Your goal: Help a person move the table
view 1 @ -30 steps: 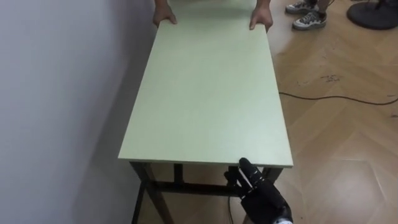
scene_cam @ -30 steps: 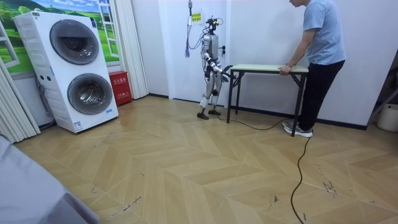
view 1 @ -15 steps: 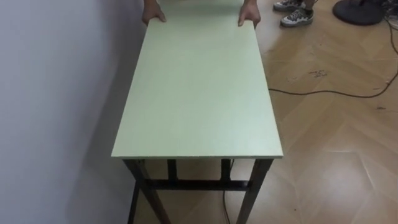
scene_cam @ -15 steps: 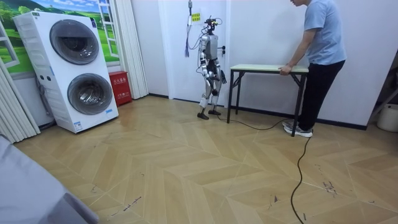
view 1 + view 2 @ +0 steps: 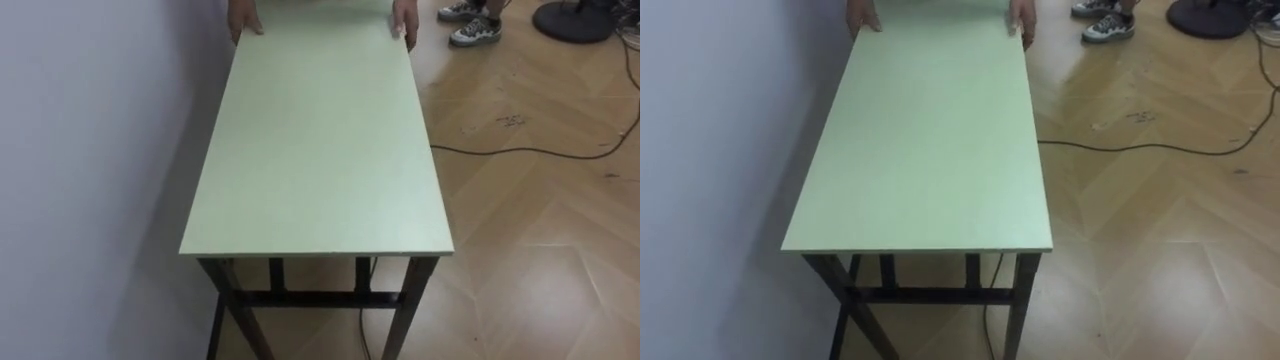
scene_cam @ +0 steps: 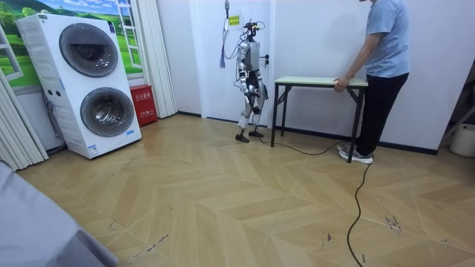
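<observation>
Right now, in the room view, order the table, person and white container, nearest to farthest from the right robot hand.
1. Table, just beside the right robot hand.
2. Person, at the table's far end.
3. White container, at the room view's right edge.

Smooth matt pale-green laminate, by the look, on the bench top (image 5: pixel 315 150); legs (image 5: pixel 225 290) dark matt metal. Wood parquet floor (image 5: pixel 540 220) w/ soft sheen. Matt-painted wall (image 5: pixel 90 150).

Wall (image 5: pixel 80 150) flanks table (image 5: pixel 315 150); floor (image 5: pixel 540 230) side open
</observation>
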Available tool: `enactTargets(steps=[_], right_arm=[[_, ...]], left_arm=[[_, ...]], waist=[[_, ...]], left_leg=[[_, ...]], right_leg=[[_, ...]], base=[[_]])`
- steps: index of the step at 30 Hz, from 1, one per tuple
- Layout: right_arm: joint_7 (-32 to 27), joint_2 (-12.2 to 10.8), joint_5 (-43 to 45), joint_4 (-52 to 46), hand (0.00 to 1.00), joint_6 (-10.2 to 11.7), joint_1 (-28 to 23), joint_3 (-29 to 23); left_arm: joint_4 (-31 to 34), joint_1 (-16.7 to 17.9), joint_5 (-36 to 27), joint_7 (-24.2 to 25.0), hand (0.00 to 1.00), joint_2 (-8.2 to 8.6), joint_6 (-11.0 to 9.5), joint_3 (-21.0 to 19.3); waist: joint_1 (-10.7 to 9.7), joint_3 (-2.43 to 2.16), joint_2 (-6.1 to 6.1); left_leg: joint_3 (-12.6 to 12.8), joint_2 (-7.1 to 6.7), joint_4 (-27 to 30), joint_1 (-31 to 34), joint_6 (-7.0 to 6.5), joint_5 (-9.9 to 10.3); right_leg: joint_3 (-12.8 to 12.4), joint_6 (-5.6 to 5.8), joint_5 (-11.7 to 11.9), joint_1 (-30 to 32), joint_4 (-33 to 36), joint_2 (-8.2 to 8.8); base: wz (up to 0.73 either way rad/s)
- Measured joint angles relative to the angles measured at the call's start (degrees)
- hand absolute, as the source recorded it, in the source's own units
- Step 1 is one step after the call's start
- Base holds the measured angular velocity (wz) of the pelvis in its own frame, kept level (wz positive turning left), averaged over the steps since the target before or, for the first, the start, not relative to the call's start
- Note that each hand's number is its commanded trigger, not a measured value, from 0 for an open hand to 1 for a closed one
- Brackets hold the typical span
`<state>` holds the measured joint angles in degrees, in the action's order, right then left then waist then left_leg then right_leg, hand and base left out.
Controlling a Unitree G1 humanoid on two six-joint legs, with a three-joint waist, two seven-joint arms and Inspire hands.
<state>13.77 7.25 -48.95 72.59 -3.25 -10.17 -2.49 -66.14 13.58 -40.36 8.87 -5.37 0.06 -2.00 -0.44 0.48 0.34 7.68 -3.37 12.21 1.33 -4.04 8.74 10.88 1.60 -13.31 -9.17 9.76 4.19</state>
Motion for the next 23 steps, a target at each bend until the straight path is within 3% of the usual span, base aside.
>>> enactTargets(steps=[23], right_arm=[[-3.3, 0.0, 1.7, 2.5, 0.00, -2.6, 0.0, -1.1]], left_arm=[[-0.8, 0.4, 0.0, 0.0, 0.00, 0.03, 0.7, -1.3]], waist=[[-0.6, -0.16, 0.15]], left_leg=[[1.0, 0.68, 0.4, 0.0, 0.05, 0.0]], right_leg=[[0.1, -0.24, 0.1, 0.1, 0.1, -0.24]], base=[[-0.02]])
